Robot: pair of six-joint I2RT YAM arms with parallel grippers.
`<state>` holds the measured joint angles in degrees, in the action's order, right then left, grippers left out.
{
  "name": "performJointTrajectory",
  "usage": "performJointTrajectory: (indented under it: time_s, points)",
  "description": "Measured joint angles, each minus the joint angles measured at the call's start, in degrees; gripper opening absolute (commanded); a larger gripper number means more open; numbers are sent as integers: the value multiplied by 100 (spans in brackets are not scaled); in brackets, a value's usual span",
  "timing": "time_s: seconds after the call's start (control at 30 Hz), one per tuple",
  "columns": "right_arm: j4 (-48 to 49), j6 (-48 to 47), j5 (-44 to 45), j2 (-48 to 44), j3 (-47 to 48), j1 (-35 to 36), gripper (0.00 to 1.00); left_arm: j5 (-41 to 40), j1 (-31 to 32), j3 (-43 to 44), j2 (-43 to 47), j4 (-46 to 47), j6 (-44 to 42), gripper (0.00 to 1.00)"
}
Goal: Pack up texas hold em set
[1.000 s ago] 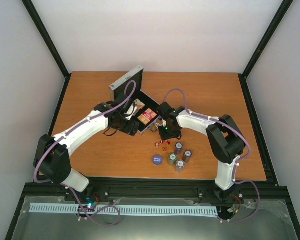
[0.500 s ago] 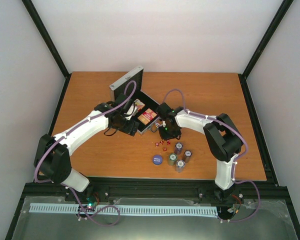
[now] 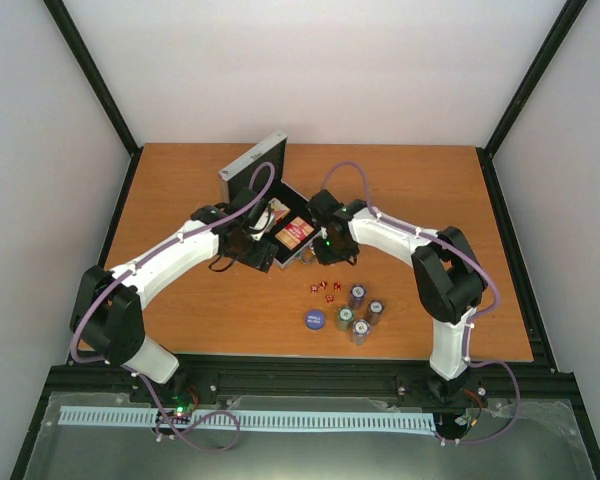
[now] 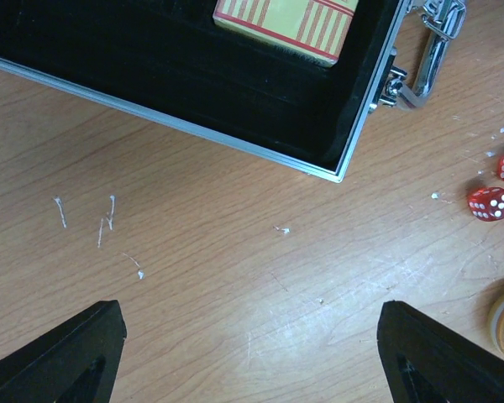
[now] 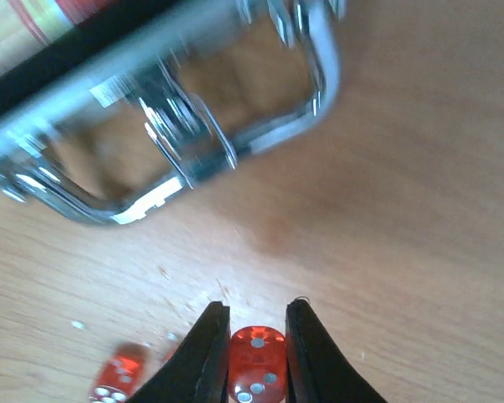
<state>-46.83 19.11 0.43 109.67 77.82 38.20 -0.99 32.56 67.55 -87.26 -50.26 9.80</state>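
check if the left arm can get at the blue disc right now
Probably yes: the left gripper is open and empty, only bare table lies between it and the blue disc, and the right gripper sits by the case.

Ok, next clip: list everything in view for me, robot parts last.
case: one, silver with black lining, open, mid-table
card deck: one clear, red-orange, inside the case
chip stacks: four, mixed colours, front right of the case
disc: one, blue, left of the chip stacks
dice: several, red, on the table before the case
table: one, brown wood
left gripper: one, black, open above bare table
right gripper: one, black, shut on a red die
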Motion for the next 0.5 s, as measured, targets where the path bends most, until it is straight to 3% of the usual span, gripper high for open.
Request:
performJointTrajectory:
  time_s: [0.23,0.43,0.5]
  points:
    - [-127,-63,-44,422,1652,-2,4,-181,0,-146,72,7,33,87]
    - [-186,-122,-256,1882,3709,-24,4,-382,-4,-476,337,-2,122,89]
    - [-229,-129,-284,2151,4006,-35,4,-417,-11,-522,415,-7,153,89]
